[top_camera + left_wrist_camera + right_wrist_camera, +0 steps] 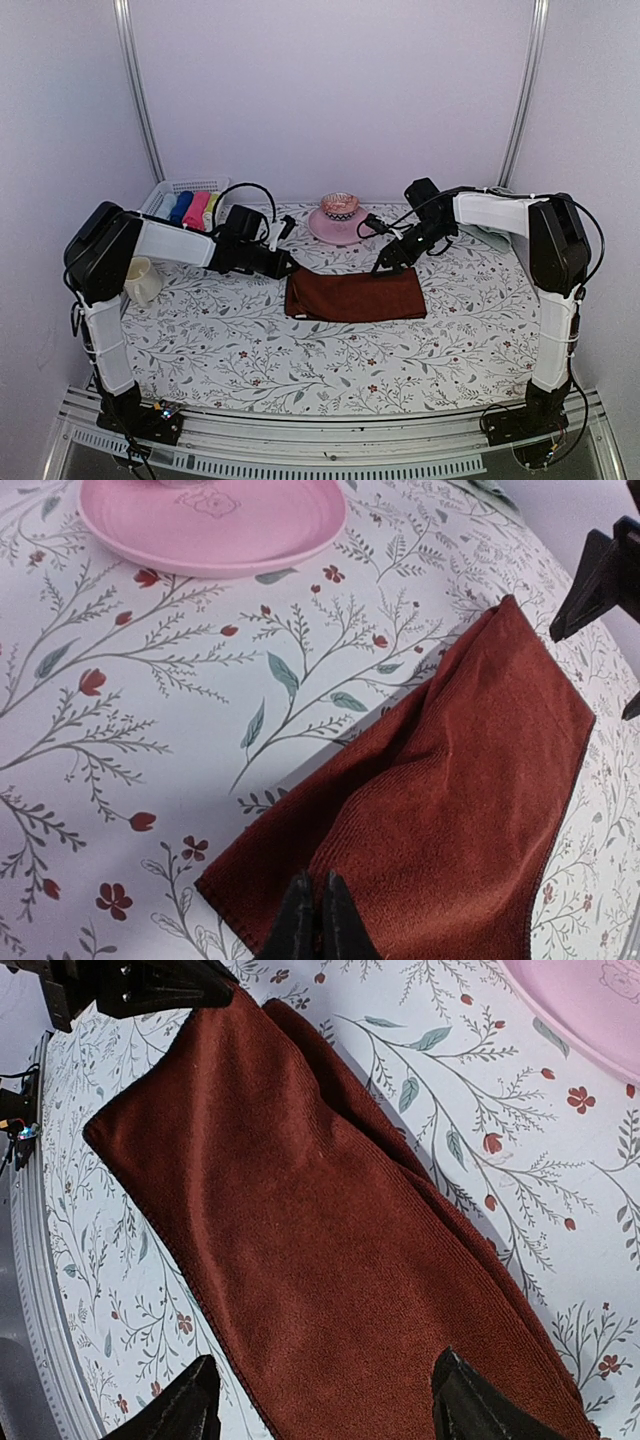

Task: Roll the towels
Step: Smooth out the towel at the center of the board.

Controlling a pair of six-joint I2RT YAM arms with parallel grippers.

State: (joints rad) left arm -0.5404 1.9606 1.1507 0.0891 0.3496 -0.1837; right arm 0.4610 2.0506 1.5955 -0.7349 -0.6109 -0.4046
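**Reader:** Where does the red-brown towel (355, 296) lie?

**Arms:** Unrolled on the desk's floral cover (250, 350), on the side of the pink plate (318, 228) nearer my bases. It is close to the plate but apart from it. A loose fold runs along the edge facing the plate.

**Reader:** And your left jaws?

**Arms:** My left gripper (316, 912) is near and left of the plate, at the towel's left end. Its jaws are pressed together on the cloth's edge.

**Reader:** The right?

**Arms:** My right gripper (320, 1400) hangs near and right of the plate, over the towel's other end. Its jaws stand apart, gripping nothing, with the cloth's width under the gap.

**Reader:** What else is there?

**Arms:** A pale green cloth (490, 236) shows right of the plate, mostly hidden by my right arm. A white basket (165, 192) of coloured rolls stands left of the plate, and a white cup (140, 280) sits farther left and nearer my bases.
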